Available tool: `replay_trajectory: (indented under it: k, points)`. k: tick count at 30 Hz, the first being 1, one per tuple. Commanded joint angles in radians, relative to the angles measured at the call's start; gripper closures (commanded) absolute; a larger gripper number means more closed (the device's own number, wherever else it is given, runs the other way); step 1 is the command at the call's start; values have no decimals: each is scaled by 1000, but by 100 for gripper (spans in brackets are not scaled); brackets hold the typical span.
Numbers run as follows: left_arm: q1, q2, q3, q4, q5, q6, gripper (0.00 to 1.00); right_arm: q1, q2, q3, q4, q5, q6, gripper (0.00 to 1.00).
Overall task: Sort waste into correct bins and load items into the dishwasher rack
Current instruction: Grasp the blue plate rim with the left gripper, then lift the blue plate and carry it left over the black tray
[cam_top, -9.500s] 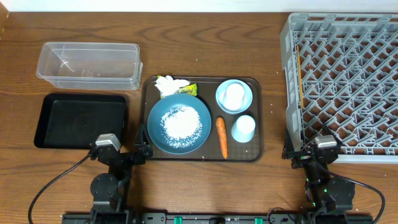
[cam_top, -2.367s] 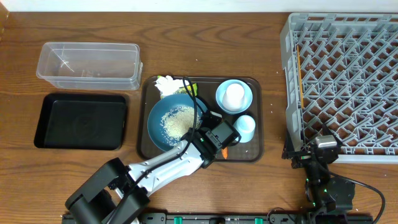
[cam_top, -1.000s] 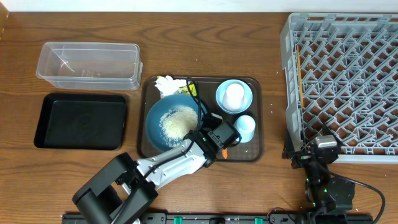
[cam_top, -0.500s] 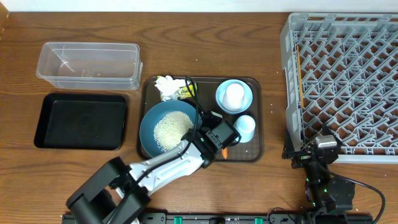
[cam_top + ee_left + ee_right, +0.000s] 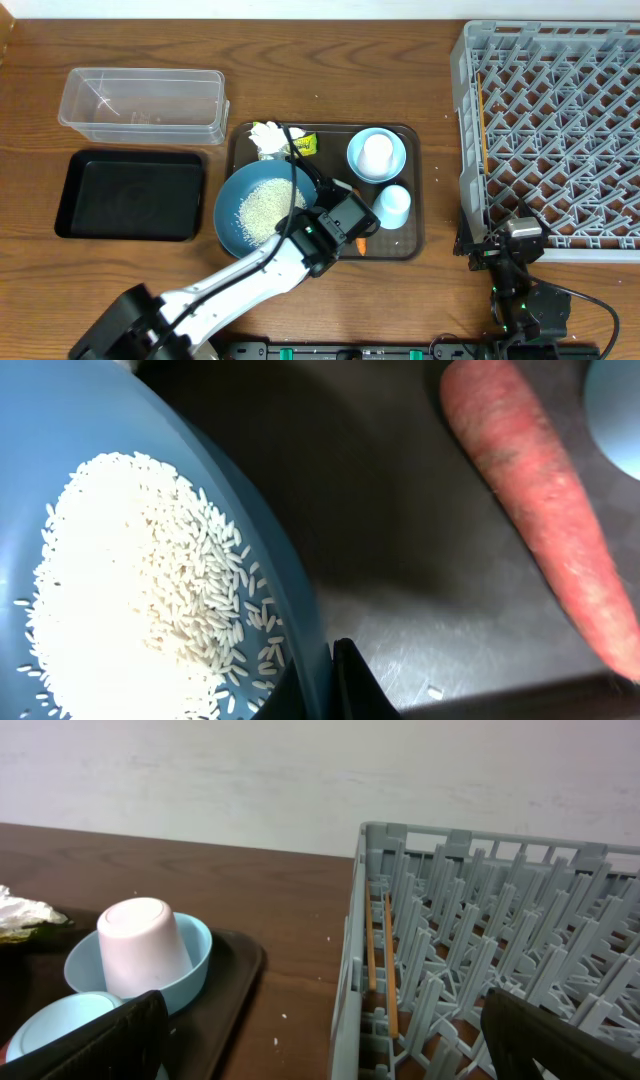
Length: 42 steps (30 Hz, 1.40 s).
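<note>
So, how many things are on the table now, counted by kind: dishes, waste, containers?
Dishes: 4 (dark-blue dish, pale-blue bowl, white cup, pale-blue cup)
Waste: 4 (rice, carrot, tissue, wrapper)
Containers: 4 (clear tub, black tray, brown serving tray, grey rack)
Total: 12

White left arm [image 5: 240,283] with black joints and a black hand [image 5: 320,222]. Thin black cables [image 5: 300,150]. Small black right arm [image 5: 515,262], tiny green lights on it.

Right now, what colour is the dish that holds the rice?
The dish is dark blue, clearest in the left wrist view.
</note>
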Motion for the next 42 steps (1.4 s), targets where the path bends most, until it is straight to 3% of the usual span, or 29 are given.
replay_trajectory:
  k: [1, 9, 19, 33, 42]
  points:
    - [3, -65, 34, -17, -26, 94, 94, -10, -4, -2, -4, 10, 3, 1]
    - [56, -204, 33, -62, -25, 142, 94, -10, -4, -2, -4, 9, 3, 1]
    - [299, -414, 33, -109, -5, 142, 94, -10, -4, -2, -4, 10, 3, 1]
    - [817, -470, 33, 11, 444, 216, 94, -10, -4, -2, -4, 10, 3, 1]
    - [944, -437, 33, 111, 486, 216, 94, -10, -4, -2, -4, 10, 3, 1]
